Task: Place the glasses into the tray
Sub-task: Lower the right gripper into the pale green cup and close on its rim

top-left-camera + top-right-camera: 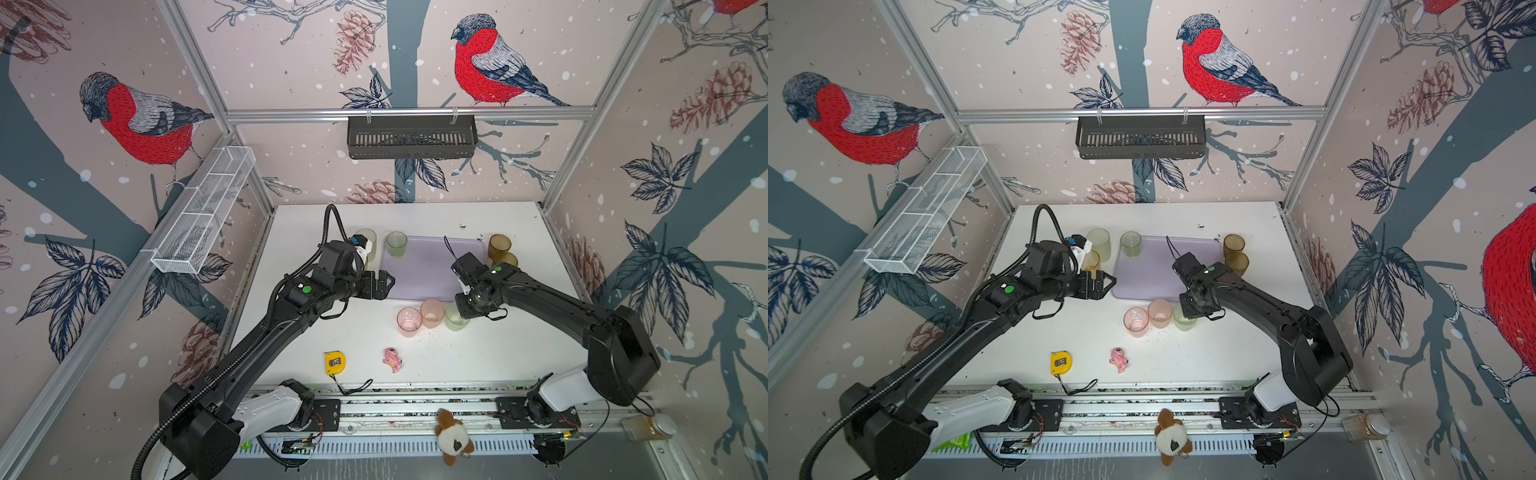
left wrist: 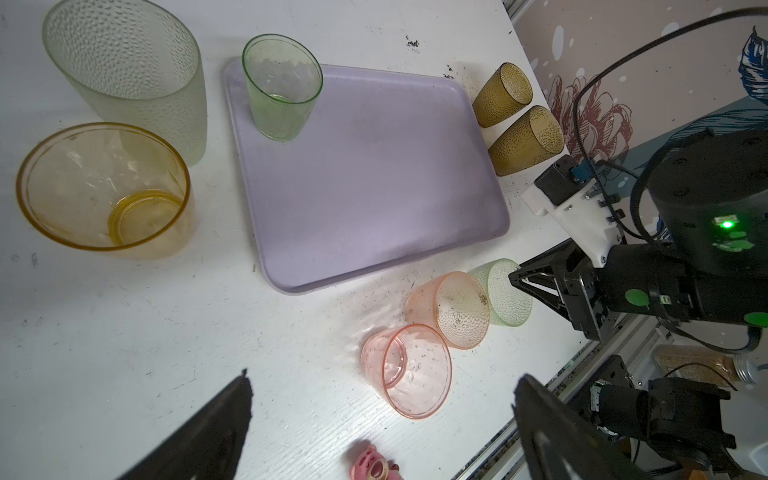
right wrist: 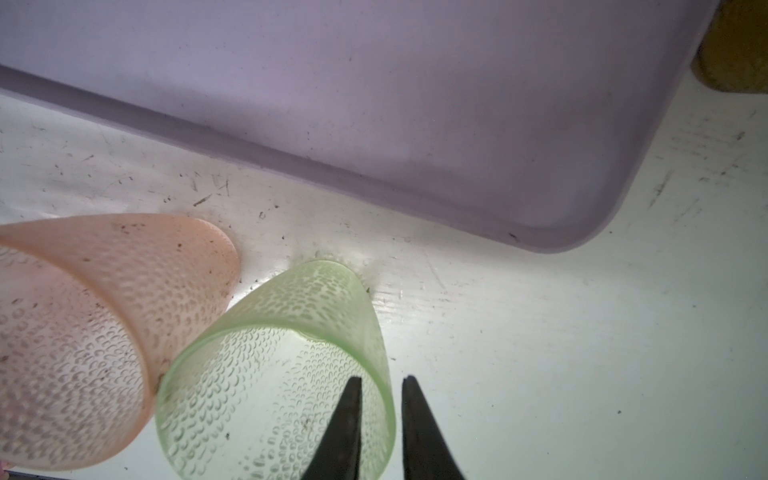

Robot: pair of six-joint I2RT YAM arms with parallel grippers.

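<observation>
The lavender tray (image 1: 428, 270) lies mid-table with a green glass (image 1: 396, 244) upright in its far left corner. A frosted whitish glass (image 1: 365, 241) and an amber glass (image 2: 104, 191) stand left of it, two brown glasses (image 1: 498, 245) right of it. Along its near edge stand two pink glasses (image 1: 409, 322) and a pale green dimpled glass (image 3: 291, 365). My right gripper (image 3: 382, 379) is closing on that pale green glass's wall, one finger inside and one outside. My left gripper (image 2: 384, 375) hovers open by the tray's left edge, holding nothing.
A yellow tape measure (image 1: 334, 362) and a pink toy (image 1: 392, 360) lie near the front. A plush toy (image 1: 453, 436) and an amber jar (image 1: 648, 428) sit at the front rail. A black basket (image 1: 411, 137) and a white wire basket (image 1: 203, 220) hang on the walls.
</observation>
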